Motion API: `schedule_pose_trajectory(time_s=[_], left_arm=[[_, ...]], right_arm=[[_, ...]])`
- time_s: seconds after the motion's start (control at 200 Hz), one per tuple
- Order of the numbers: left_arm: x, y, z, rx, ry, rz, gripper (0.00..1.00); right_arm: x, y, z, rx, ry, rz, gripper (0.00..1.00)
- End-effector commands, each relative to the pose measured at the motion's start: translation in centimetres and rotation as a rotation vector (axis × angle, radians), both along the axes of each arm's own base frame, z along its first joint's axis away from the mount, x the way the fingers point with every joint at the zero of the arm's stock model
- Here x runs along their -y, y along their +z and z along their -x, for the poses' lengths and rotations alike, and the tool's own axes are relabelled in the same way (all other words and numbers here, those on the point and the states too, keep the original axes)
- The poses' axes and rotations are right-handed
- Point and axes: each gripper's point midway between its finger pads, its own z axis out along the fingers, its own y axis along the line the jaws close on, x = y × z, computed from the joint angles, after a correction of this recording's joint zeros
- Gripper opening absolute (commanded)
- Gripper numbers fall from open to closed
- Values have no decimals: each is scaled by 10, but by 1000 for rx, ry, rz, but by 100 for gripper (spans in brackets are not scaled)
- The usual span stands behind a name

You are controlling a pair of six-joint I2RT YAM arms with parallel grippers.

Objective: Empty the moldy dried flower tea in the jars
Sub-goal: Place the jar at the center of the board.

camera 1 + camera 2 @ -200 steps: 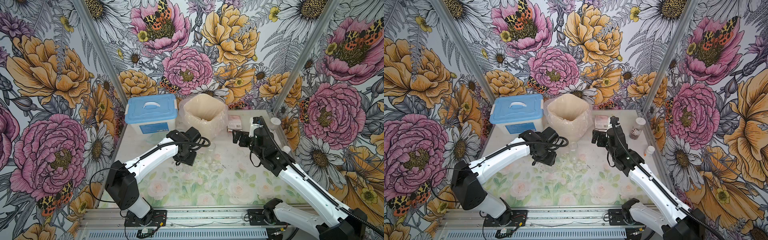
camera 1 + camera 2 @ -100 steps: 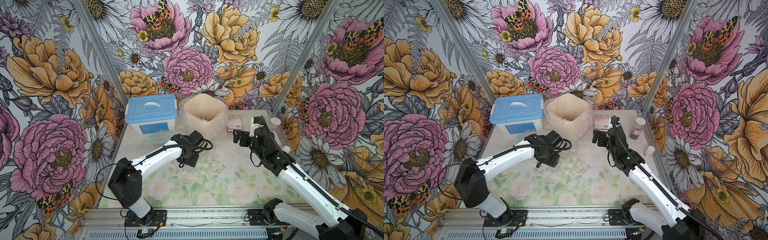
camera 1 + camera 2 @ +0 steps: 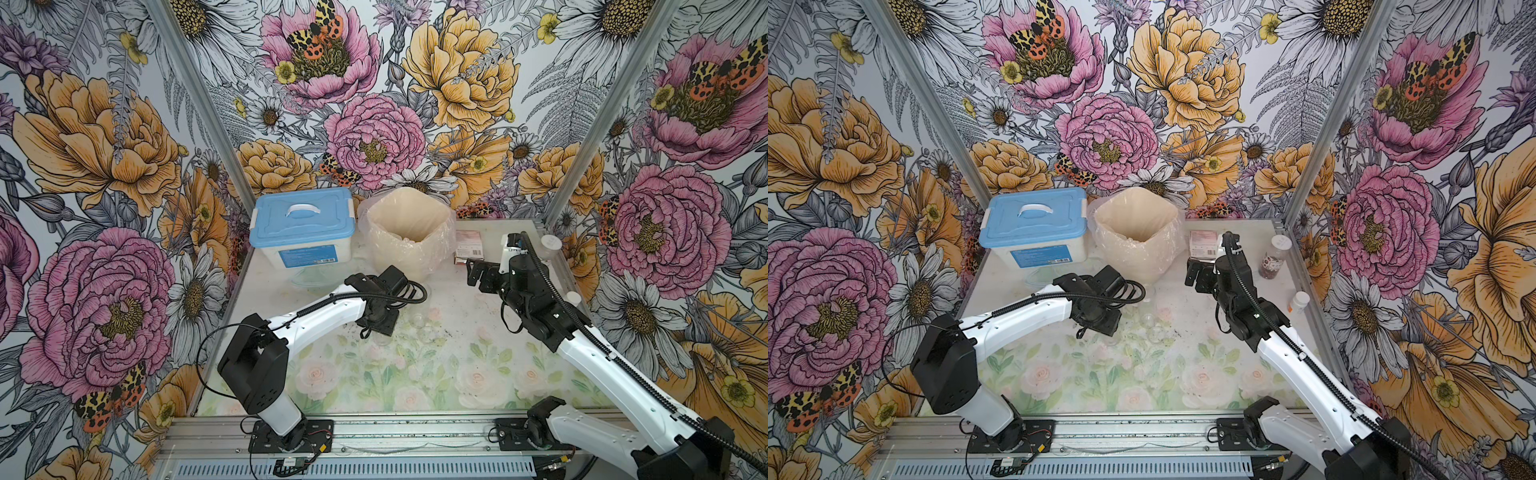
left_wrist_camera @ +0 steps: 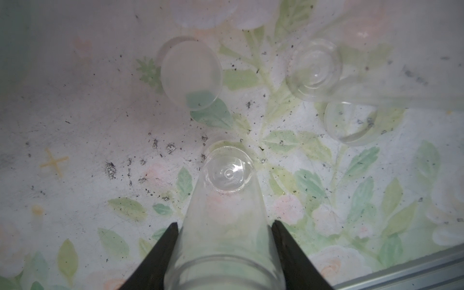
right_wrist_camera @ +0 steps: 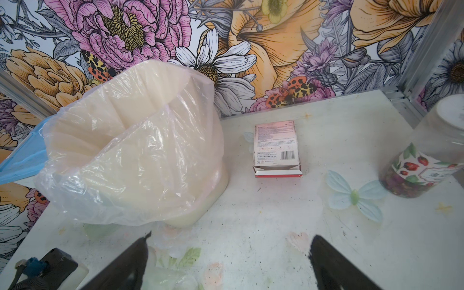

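My left gripper (image 4: 224,226) is shut on a slim clear jar (image 4: 227,190) that stands upright on the table and looks empty. In both top views the wrist (image 3: 380,328) hides that grip. A second clear jar (image 4: 313,72) stands open and empty close by, also seen in a top view (image 3: 1148,318). A wider labelled jar (image 5: 421,160) with a white lid holds the moldy dried flower tea (image 5: 401,183), reddish-brown buds at its bottom; it stands at the far right (image 3: 1273,257). My right gripper (image 5: 229,251) hangs open and empty over the table, in front of the small carton.
A bag-lined cream bin (image 3: 407,253) stands at the back, beside a blue-lidded white box (image 3: 303,220). A small carton (image 5: 276,148) lies right of the bin. Two clear lids (image 4: 190,75) (image 4: 351,123) lie near the jars. A white-capped bottle (image 3: 1299,301) stands by the right edge. Dark crumbs dot the table (image 4: 125,170).
My left arm has swung at the elbow and its wrist has shifted a little right and toward the front, still holding the jar. The right arm has not moved.
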Motion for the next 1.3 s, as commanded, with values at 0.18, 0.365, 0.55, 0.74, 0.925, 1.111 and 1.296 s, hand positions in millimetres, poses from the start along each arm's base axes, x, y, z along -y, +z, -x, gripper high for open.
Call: schedule_pose_trajectory(time_s=[0.18, 0.365, 0.55, 0.74, 0.925, 1.111, 1.296], left_arm=[[4, -2, -4, 30, 5, -7, 57], [7, 2, -4, 31, 4, 13, 71], [8, 6, -4, 35, 4, 26, 80], [11, 49, -8, 132, 25, 122, 89], [8, 114, -14, 316, 52, 304, 96], [2, 152, -12, 501, 54, 515, 99], [-15, 162, -15, 591, 86, 619, 99]], right_arm=[[0, 1, -3, 4, 7, 6, 99], [1, 0, -3, 2, 7, 10, 99], [0, 2, -2, 4, 13, 6, 99], [5, 10, 1, 11, 18, 46, 99], [34, 19, -1, -46, -61, 154, 99], [77, 26, -4, -123, -181, 243, 99], [131, 23, -22, -231, -311, 296, 99]])
